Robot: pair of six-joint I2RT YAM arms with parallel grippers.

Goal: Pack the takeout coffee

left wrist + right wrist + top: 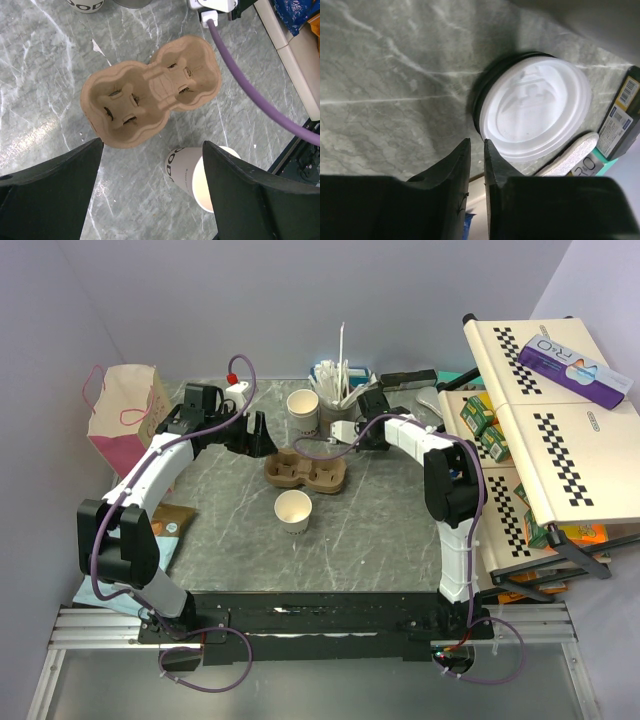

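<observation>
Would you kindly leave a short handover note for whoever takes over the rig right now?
Left claw: wide open, empty, above the cardboard tray and the near paper cup.
Right claw: barely open, holding nothing, tips at the edge of the white lid, which lies flat.
Done: nothing packed; tray wells empty; the far paper cup, like the near one, is lidless.
Left: lid a cup, seat it in the tray.

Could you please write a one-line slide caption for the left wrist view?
Open left end effector facing the empty cardboard two-cup tray, a paper cup beside it on the table.
</observation>
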